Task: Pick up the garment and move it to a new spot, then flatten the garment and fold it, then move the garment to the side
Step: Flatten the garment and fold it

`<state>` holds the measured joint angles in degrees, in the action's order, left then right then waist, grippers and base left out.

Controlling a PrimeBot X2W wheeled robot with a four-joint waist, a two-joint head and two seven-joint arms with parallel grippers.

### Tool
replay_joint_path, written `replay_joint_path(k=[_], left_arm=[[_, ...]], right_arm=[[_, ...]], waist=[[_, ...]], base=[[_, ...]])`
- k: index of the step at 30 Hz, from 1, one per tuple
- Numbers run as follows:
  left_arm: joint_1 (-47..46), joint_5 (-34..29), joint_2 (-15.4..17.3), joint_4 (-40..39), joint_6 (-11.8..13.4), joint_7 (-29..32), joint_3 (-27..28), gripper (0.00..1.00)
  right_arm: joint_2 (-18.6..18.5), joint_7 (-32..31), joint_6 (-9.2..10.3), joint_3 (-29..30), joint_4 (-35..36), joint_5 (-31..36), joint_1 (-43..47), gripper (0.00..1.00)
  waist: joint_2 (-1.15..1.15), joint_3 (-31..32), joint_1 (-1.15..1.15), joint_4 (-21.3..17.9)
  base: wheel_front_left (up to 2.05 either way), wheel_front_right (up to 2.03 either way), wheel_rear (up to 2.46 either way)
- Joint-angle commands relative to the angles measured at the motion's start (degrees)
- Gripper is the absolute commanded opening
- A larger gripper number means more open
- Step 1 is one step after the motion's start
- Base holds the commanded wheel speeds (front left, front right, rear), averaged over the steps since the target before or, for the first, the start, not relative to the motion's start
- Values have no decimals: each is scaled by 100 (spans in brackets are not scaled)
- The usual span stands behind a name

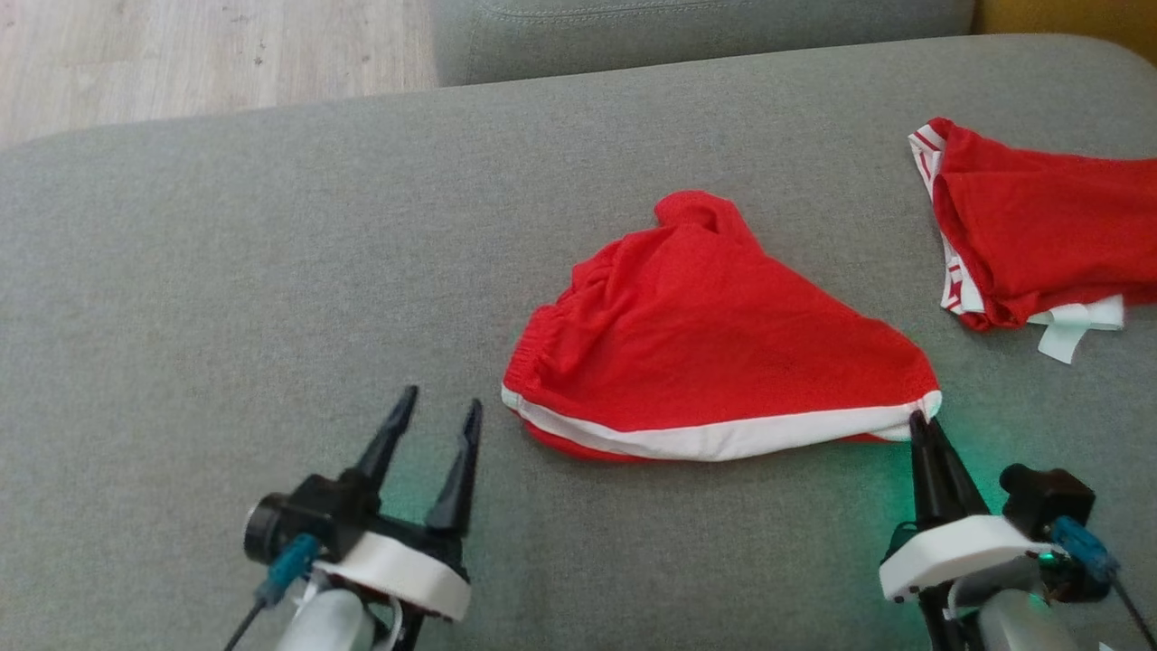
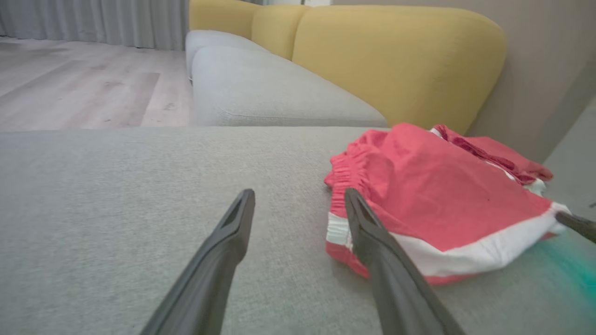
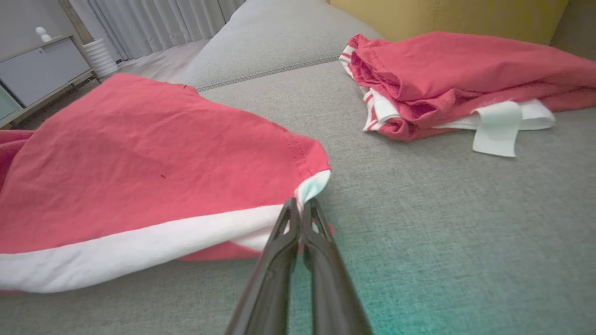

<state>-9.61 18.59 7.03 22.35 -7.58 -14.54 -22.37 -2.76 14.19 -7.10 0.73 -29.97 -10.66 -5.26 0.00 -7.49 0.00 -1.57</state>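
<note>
The garment [image 1: 714, 344] is a pair of red shorts with a white side band, lying crumpled in the middle of the grey sofa cushion [image 1: 226, 271]. My right gripper [image 1: 919, 423] is shut on the garment's near right corner, pinching the white hem [image 3: 311, 186] between its tips [image 3: 300, 207]. My left gripper [image 1: 438, 411] stands open on the cushion just left of the garment's elastic waistband [image 2: 344, 174], with nothing between its fingers [image 2: 298, 204]. The garment [image 2: 447, 195] lies to the right of them.
A second red-and-white garment [image 1: 1039, 226] lies bunched at the far right of the cushion, with a white strap [image 3: 496, 128] hanging out. Yellow backrest cushions [image 2: 396, 56] rise behind. Wooden floor [image 1: 181, 54] lies past the cushion's far left edge.
</note>
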Motion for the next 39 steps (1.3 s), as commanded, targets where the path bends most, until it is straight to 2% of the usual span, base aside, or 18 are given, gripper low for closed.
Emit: replay_joint_path(k=[1,6,16,25,34,35,37,38,39], left_arm=[[-295,7,142,-93,9,-46,67,100],[-466,171,269,104,9,-46,-414,100],[-982,581,293,771,9,-46,-1315,100],[-1407,779,255,1307,9,-46,-1625,100],[-1651,980,289,1507,9,-46,-1897,100],[-1666,1005,295,1514,9,-46,-1929,64],[-1687,1052,308,1512,9,-46,-1977,13],[-1692,1073,318,1490,9,-46,-1990,0],[-1693,1088,331,1468,9,-46,-1999,0]], right_arm=[[-12,73,-39,-102,151,9,-195,0],[-12,74,-39,119,58,64,-217,0],[-12,57,-39,50,-22,120,-290,0],[-12,54,-39,-4,13,121,-347,0],[-12,58,-39,-23,17,89,-393,0],[-12,59,-39,-24,14,87,-396,0],[-12,60,-39,-23,2,81,-404,0],[-12,61,-39,-20,-4,79,-407,0],[-12,62,-39,-16,-10,77,-411,0]], waist=[[0,5,0,-2],[0,14,0,-14],[0,-54,0,-156],[0,-169,0,-266],[0,-260,0,-276],[0,-264,0,-272],[0,-266,0,-265],[0,-266,0,-258],[0,-265,0,-251]], base=[[0,0,0],[0,0,0],[0,0,0],[0,0,0],[0,0,0],[0,0,0],[0,0,0],[0,0,0],[0,0,0]])
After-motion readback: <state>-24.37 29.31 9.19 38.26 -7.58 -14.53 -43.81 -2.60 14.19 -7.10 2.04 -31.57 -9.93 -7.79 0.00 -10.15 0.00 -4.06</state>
